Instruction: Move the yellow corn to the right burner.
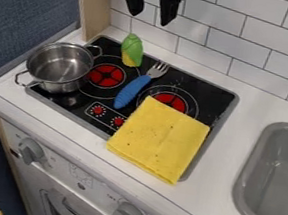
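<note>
While the black two-finger tool (149,17) hangs spread and empty, presumably to leave room for a grasp, the yellow corn in its green husk (131,51) sits near the black cooktop's (210,92) back edge. A blue-handled metal fork (132,91) lies towards the red right burner (171,101), which a folded yellow cloth (159,139) partly covers, likely cramping placement; the round steel pot (59,67) sits left.

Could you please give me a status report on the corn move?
Gripper open and empty, before tiled wall. Corn behind left burner, not on right burner. Yellow cloth covering part of right burner; fork between burners.
</note>
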